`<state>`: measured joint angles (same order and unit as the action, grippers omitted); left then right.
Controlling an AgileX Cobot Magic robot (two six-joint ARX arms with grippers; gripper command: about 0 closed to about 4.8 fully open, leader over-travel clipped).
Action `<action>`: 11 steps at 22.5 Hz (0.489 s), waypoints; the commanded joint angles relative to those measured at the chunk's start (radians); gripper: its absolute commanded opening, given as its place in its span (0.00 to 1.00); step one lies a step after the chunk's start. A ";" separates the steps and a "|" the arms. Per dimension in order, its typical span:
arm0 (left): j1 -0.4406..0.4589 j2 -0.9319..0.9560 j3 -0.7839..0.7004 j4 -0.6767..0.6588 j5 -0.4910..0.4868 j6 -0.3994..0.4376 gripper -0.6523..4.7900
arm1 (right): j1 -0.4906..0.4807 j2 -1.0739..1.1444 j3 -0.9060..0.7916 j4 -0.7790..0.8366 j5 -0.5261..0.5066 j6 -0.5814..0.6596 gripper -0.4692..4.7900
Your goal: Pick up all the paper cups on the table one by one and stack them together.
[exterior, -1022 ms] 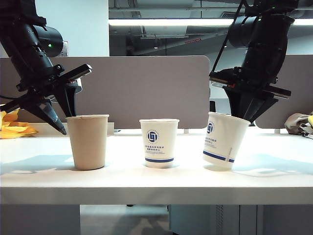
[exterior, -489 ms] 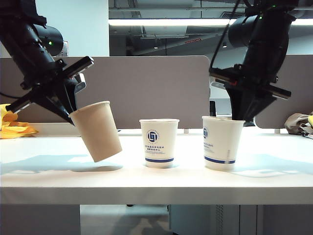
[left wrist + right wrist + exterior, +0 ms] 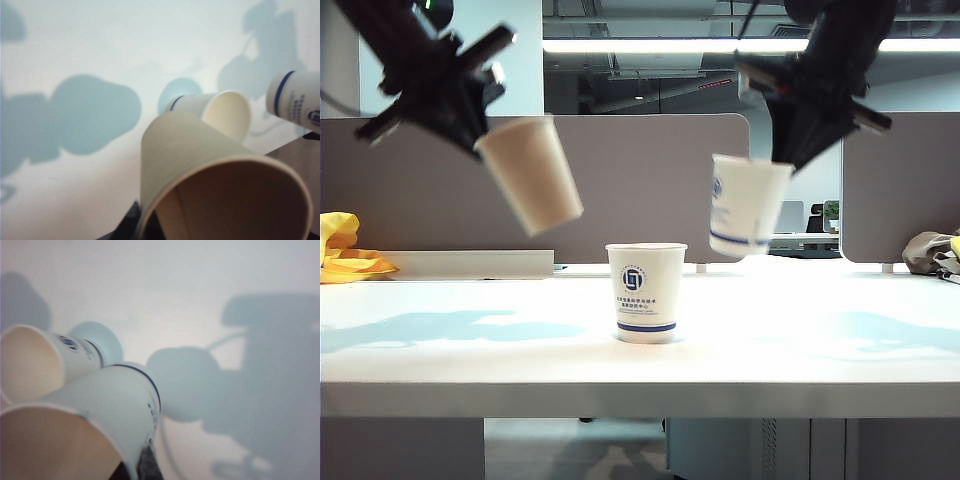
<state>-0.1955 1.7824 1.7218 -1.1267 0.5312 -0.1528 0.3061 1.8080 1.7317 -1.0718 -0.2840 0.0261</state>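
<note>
On the wide white table (image 3: pixel 820 350), centre frame, one logo-printed white paper cup (image 3: pixel 646 292) stands. My left gripper (image 3: pixel 480 138) pinches the taller brown kraft cup (image 3: pixel 530 175) upper left; my right gripper (image 3: pixel 782 155) pinches the second white cup (image 3: pixel 747 205) upper right. They look light and crushable, so I'd grip rims gently.

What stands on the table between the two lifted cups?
In the exterior view, one white cup stands on the table, below and between the brown cup and the other white cup.
</note>
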 commanded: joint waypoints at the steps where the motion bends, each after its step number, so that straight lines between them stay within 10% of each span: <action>1: -0.027 -0.010 0.073 -0.021 0.008 -0.004 0.11 | 0.044 -0.027 0.040 -0.003 -0.010 0.000 0.13; 11: -0.062 -0.016 0.091 -0.016 0.007 -0.005 0.11 | 0.128 -0.030 0.069 0.020 -0.010 0.000 0.13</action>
<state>-0.2558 1.7741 1.8084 -1.1450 0.5339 -0.1574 0.4362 1.7817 1.7962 -1.0702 -0.2920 0.0261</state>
